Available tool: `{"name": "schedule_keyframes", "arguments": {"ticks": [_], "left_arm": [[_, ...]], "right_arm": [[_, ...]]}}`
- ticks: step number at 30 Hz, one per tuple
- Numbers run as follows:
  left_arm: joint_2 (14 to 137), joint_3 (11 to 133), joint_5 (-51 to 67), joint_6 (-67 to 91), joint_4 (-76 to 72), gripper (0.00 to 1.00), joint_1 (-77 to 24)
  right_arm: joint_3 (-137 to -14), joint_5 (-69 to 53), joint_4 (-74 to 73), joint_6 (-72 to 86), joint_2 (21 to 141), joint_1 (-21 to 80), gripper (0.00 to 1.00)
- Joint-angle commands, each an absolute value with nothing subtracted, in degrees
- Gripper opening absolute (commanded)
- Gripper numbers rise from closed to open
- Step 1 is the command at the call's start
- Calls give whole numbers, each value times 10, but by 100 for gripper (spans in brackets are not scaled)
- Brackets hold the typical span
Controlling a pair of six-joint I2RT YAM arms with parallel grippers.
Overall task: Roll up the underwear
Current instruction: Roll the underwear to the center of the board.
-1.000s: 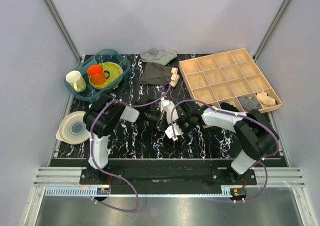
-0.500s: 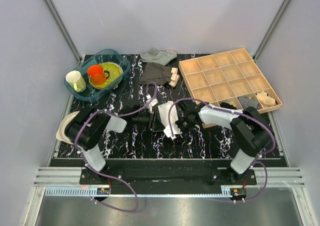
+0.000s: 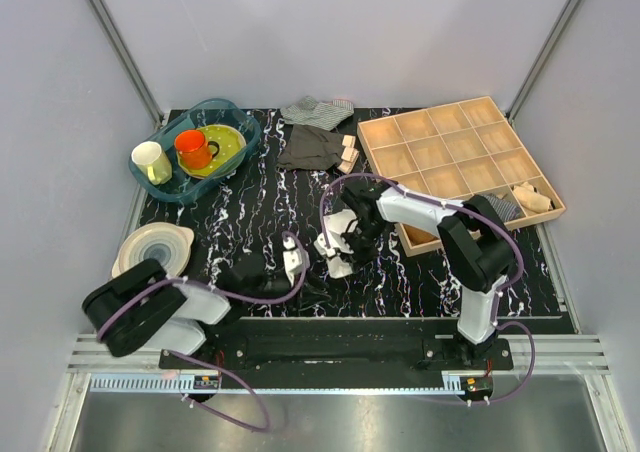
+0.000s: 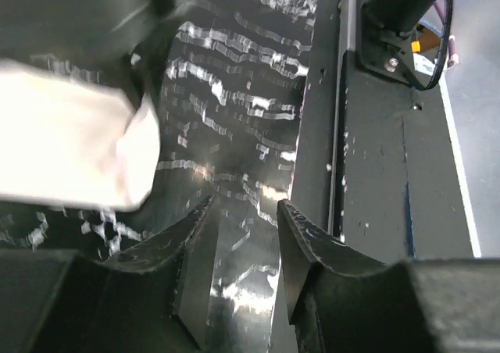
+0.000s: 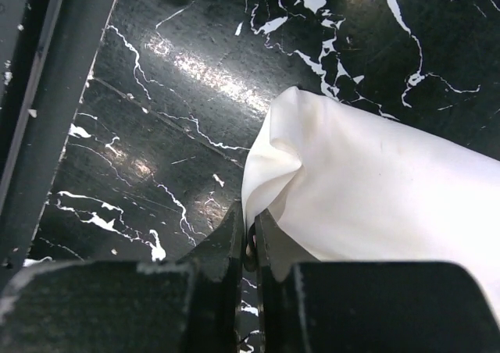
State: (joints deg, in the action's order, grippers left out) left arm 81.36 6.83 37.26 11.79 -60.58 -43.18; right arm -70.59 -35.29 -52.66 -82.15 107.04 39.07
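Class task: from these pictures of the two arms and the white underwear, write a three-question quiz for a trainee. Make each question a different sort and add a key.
1. True or false: the left end effector stands open with nothing between its fingers.
2. Multiple choice: the right end effector is A) shut on the edge of the underwear; B) open above it; C) out of every view.
3. Fill in: the orange mug stands inside the ____ basin.
Key: 1 true; 2 A; 3 blue.
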Motion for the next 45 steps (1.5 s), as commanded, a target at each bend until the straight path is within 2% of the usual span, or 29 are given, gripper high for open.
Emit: {"name": "schedule_keyframes", "arguments": {"ticks": [1, 5, 13, 34, 37, 40, 45], "left_arm": [[724, 68, 238, -35, -634, 41, -513], [707, 121, 153, -132, -464, 43, -582], [792, 222, 52, -230, -339, 45, -629], [937, 338, -31, -276, -268, 46, -633], [951, 351, -43, -262, -244, 42, -631], [958, 359, -33, -232, -212, 31, -622], [975, 390, 45, -170, -150, 6, -581]], "right_arm": [[-766, -384, -632, -781, 1106, 392, 11], [-806, -380, -672, -765, 1143, 386, 10], [-849, -379, -689, -729, 1188, 374, 10], [-869, -375, -692, -699, 1211, 357, 11], [-872, -380, -693, -691, 1212, 352, 11], [-870, -388, -689, -687, 1208, 347, 13], [-862, -412, -679, -677, 1190, 323, 24]]}}
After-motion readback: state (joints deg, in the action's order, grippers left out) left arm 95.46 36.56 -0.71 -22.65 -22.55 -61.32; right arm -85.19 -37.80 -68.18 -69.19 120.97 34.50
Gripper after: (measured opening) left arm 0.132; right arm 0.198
